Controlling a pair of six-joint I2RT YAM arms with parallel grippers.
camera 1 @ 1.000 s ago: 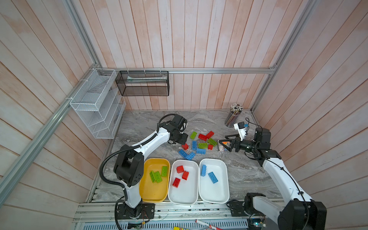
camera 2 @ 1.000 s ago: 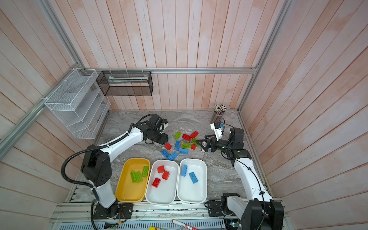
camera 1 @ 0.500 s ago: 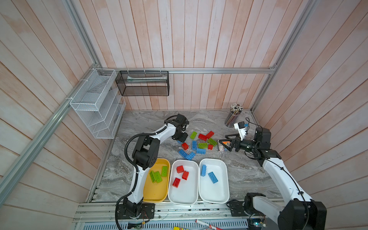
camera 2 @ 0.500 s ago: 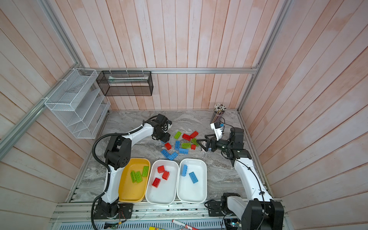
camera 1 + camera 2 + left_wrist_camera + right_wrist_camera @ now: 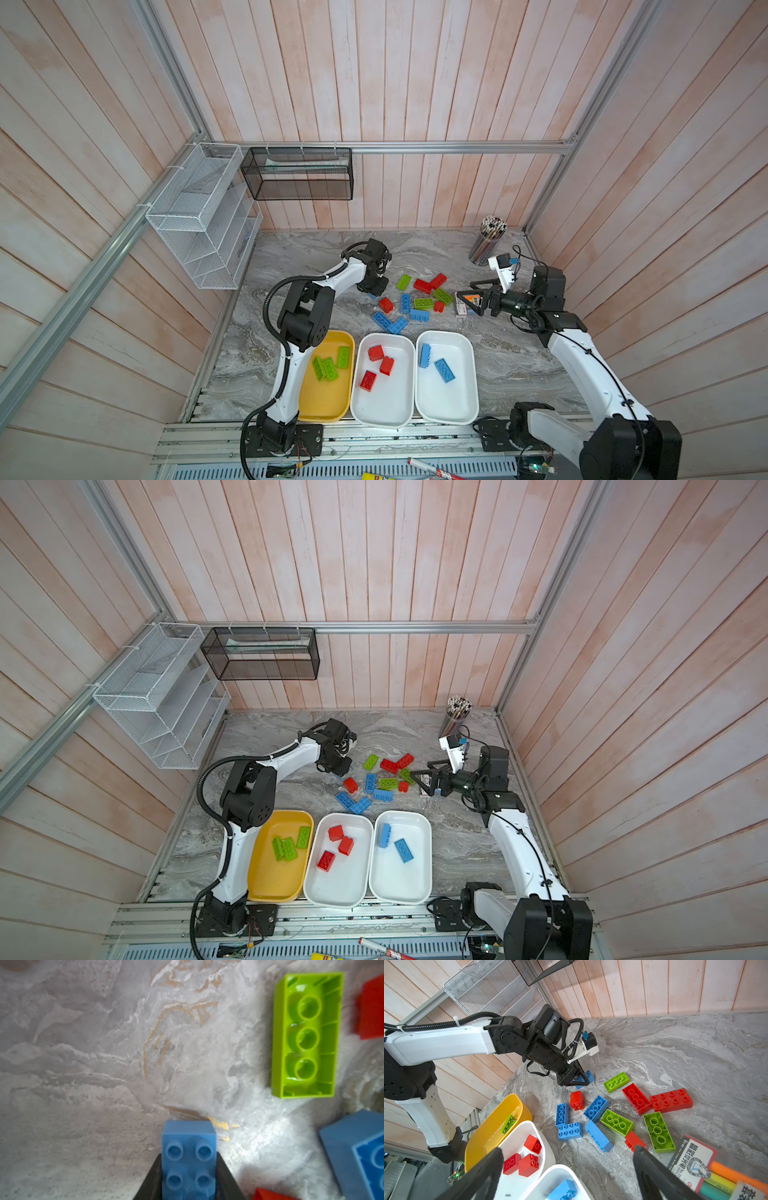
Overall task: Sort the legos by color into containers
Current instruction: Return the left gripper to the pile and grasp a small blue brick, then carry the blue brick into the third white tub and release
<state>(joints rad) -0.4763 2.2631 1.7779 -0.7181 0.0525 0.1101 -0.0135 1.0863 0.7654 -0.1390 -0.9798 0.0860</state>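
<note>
Both top views look steeply down from high over the near edge toward the back wall [image 5: 415, 83], taking in the whole worktop [image 5: 316, 249] and the trays [image 5: 338, 889]. The left wrist camera faces almost straight down, very close to the worktop, with the left gripper [image 5: 189, 1167] and its small blue brick [image 5: 188, 1142] in frame. The right wrist camera looks low and slantwise across the loose bricks [image 5: 596, 1108] toward the left arm [image 5: 438, 1043], ground both top views share.
</note>
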